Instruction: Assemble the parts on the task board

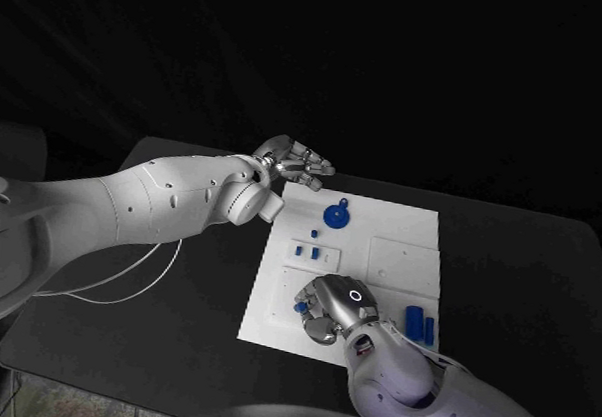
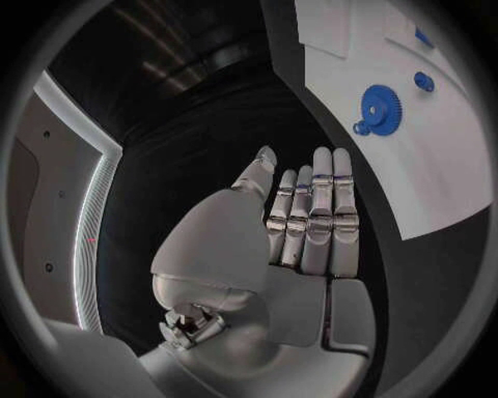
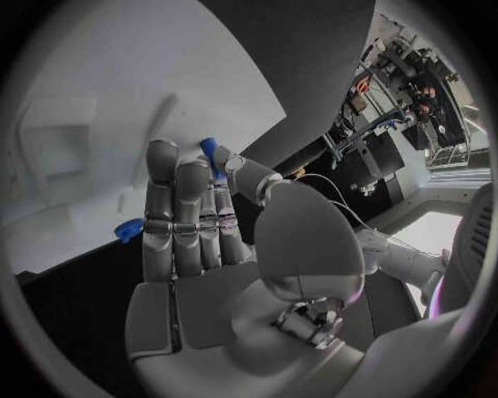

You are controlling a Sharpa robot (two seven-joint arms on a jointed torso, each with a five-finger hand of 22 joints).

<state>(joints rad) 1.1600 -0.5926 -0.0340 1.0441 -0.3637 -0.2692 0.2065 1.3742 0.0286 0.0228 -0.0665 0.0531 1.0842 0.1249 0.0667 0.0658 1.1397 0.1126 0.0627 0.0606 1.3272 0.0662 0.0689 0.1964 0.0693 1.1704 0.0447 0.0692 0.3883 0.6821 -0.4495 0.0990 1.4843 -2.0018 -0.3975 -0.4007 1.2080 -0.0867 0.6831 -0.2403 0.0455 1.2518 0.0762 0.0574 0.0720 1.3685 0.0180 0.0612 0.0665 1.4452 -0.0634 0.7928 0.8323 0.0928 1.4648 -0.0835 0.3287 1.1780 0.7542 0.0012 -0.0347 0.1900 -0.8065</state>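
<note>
The white task board (image 1: 382, 267) lies in the middle of the black table. On its far part lies a blue gear (image 1: 336, 215) (image 2: 381, 108), with small blue parts (image 1: 308, 253) nearer on the left side. Two blue pegs (image 1: 420, 325) lie by the board's near right edge. My right hand (image 1: 332, 307) (image 3: 197, 224) hovers over the board's near left part; a small blue part (image 3: 211, 151) sits pinched between its thumb and a finger. Another blue part (image 1: 300, 308) (image 3: 129, 230) lies just beside this hand. My left hand (image 1: 295, 163) (image 2: 306, 220) holds nothing, off the board's far left corner.
A thin white cable (image 1: 135, 277) loops over the table left of the board. The board (image 2: 436, 149) has a raised square panel (image 1: 404, 258) on its right half. Bare black tabletop surrounds the board on all sides.
</note>
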